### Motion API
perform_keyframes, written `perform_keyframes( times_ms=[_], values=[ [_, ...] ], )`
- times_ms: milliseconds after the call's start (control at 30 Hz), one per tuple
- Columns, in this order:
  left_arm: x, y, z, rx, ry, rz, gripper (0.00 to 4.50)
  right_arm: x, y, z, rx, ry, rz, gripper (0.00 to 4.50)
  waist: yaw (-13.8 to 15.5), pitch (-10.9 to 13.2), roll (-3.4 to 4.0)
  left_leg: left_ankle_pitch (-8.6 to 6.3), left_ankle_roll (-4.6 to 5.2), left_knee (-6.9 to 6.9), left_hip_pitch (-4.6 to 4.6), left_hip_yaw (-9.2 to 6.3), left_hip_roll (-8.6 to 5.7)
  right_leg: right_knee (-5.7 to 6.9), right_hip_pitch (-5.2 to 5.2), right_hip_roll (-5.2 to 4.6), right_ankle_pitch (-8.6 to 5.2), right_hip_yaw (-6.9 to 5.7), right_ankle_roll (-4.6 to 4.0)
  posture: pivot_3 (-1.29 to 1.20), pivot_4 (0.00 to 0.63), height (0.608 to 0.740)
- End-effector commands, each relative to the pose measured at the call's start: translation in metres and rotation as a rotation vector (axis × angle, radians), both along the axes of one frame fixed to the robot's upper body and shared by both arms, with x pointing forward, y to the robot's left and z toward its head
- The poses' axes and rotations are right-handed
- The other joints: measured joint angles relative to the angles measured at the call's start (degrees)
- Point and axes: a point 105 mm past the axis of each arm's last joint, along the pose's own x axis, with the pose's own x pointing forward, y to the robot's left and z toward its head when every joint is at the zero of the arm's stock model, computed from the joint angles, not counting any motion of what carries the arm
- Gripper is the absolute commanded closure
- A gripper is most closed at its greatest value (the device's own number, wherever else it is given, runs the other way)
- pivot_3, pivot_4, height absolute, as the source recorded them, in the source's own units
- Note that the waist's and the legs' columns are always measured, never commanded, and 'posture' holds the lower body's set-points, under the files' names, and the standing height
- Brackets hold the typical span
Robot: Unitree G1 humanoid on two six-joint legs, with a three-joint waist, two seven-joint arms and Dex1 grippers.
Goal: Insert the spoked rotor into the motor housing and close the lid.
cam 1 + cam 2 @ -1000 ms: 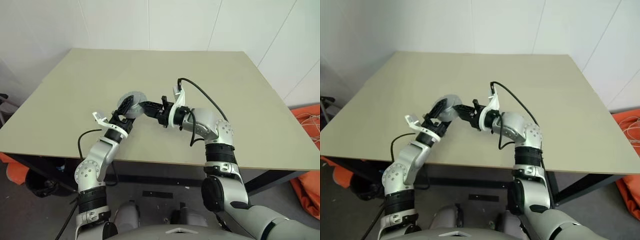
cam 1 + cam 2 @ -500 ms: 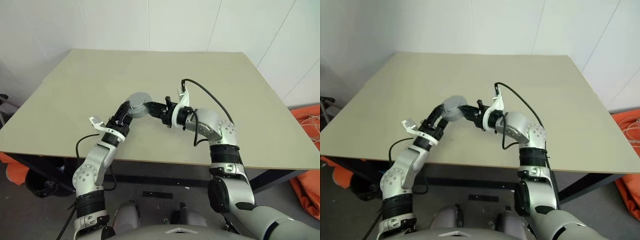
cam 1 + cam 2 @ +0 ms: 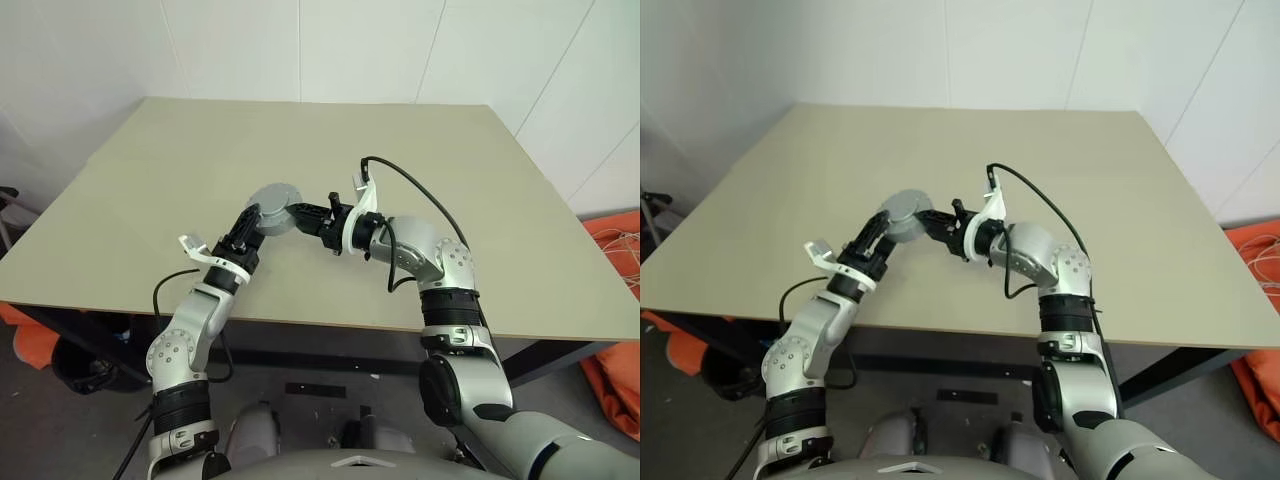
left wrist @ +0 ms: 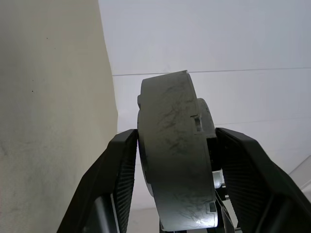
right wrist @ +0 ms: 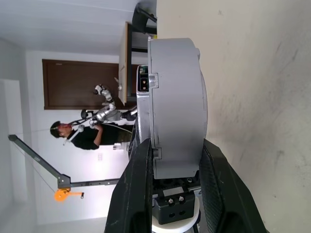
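1. We are holding a grey disc, apparently the closed motor, above the table between both arms.
2. Our left claw is pinching its flat faces from our left side.
3. Our right claw is clamping those faces from the right.
4. The disc is standing on edge, its axis running across both claws; both are equally near.

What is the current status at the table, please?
Both grippers shut on the assembled motor, left gripper, right gripper. Grey disc held above the table, between both pairs of fingers. Nothing in the way.
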Motion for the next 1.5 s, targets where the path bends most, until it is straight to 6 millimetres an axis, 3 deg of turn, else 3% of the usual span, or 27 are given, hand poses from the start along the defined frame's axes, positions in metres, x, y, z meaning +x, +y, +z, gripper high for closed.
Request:
perform_keyframes(
  times_ms=[33,667,1000,1300,1500],
  values=[
    [0.0,-0.004,0.014,-0.008,-0.055,-0.029,2.32,-0.006,0.006,0.033,0.111,-0.092,0.038,3.4,0.0,0.0,0.0,0.0,0.0,0.0,0.0,0.0,0.0,0.0,0.0,0.0,0.0,0.0,0.0,0.0,0.0,0.74],
    [-0.009,-0.017,0.013,0.014,-0.06,-0.159,2.32,-0.016,0.006,0.025,0.101,-0.09,0.122,3.4,0.03,0.0,0.0,0.0,0.0,0.01,0.02,-0.01,-0.02,0.0,0.05,-0.02,0.01,0.0,0.01,0.0,0.0,0.74],
    [-0.007,-0.012,0.017,0.02,-0.065,-0.117,2.32,-0.011,0.001,0.026,0.086,-0.133,0.087,3.4,0.03,0.0,-0.01,0.0,0.0,0.02,0.06,-0.02,-0.02,0.0,0.19,-0.03,0.0,-0.01,0.01,0.0,0.0,0.74],
    [-0.006,-0.014,0.021,0.024,-0.07,-0.101,2.37,-0.007,-0.003,0.017,0.035,-0.135,0.073,0.47,0.04,-0.01,-0.01,0.0,0.0,0.03,0.05,-0.02,-0.02,-0.01,0.31,-0.04,0.01,-0.02,0.02,0.0,0.0,0.74],
    [-0.006,-0.015,0.022,0.028,-0.07,-0.094,2.37,-0.005,-0.005,0.014,0.03,-0.134,0.064,0.43,0.05,-0.01,-0.01,0.0,0.0,0.03,0.05,-0.03,-0.02,-0.02,0.34,-0.03,0.01,-0.02,0.02,0.0,0.0,0.74]
  ],
)
